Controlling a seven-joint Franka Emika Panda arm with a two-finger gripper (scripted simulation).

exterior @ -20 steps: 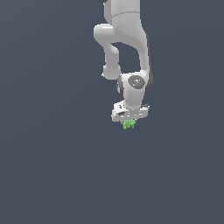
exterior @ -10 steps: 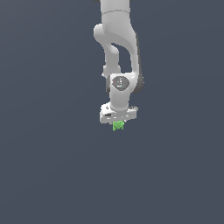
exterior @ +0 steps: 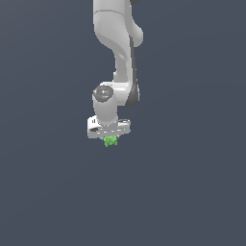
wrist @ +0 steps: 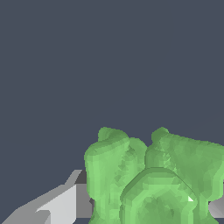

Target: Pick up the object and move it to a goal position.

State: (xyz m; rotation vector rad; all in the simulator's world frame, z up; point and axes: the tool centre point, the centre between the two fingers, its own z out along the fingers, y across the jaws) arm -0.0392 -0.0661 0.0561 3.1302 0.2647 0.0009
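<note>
Grey backdrop; object (exterior: 111, 141) seemingly between gripper (exterior: 110, 139) fingers.

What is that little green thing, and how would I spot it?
Follow the white robot arm down to its gripper. Right beneath it sits the object, a tiny bright green lumpy piece, the only coloured thing against the plain dark grey background.

Flat, even simulator lighting; sharp renders, no cast shadows
</note>
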